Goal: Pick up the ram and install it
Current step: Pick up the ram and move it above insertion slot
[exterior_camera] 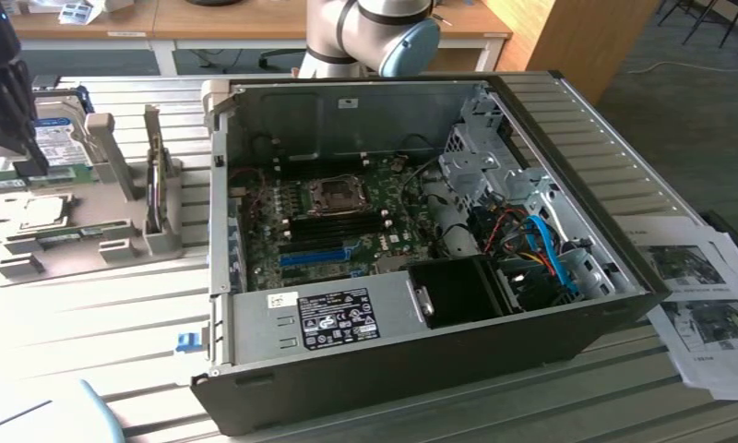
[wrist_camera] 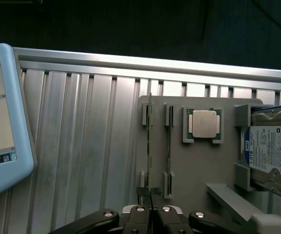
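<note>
The ram (wrist_camera: 150,141) is a thin green stick seen edge-on, standing over the first pair of slots of the grey holder plate (wrist_camera: 198,170). My gripper (wrist_camera: 152,212) is shut on its middle, with the dark fingers (wrist_camera: 139,214) pressed together around the board. A second green stick (wrist_camera: 169,146) stands in the neighbouring slots. In the exterior view the gripper (exterior_camera: 22,164) hangs over the holder (exterior_camera: 62,231) at the exterior view's left, well apart from the open computer case (exterior_camera: 406,231). The motherboard's dark memory slots (exterior_camera: 344,224) lie just below the CPU socket (exterior_camera: 336,192).
The holder also carries a CPU (wrist_camera: 204,123) and a silver hard drive (wrist_camera: 271,156) with a blue-white label. A light-blue tablet (wrist_camera: 4,122) lies on the ribbed metal table. The case holds a blue expansion slot (exterior_camera: 314,257), cables and a drive cage (exterior_camera: 493,157). Papers (exterior_camera: 701,305) lie at the exterior view's right.
</note>
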Motion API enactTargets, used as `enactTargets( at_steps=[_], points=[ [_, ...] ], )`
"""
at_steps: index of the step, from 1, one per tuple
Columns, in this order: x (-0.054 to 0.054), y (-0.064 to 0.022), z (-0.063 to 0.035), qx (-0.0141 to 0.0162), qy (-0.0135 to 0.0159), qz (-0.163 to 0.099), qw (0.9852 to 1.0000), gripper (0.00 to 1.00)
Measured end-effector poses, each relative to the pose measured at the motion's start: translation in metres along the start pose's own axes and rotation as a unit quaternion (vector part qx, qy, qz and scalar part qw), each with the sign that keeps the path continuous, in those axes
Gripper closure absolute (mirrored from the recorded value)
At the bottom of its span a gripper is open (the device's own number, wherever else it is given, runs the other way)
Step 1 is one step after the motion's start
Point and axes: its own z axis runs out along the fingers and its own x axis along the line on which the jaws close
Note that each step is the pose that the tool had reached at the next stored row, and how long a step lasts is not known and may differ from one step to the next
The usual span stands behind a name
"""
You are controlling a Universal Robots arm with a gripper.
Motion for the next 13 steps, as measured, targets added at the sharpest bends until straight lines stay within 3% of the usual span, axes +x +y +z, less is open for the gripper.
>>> enactTargets(
  at_steps=[13],
  points=[
    [0.001,0.0002,-0.0243,-0.0019,0.0004,0.0,1.0,0.89]
  ],
)
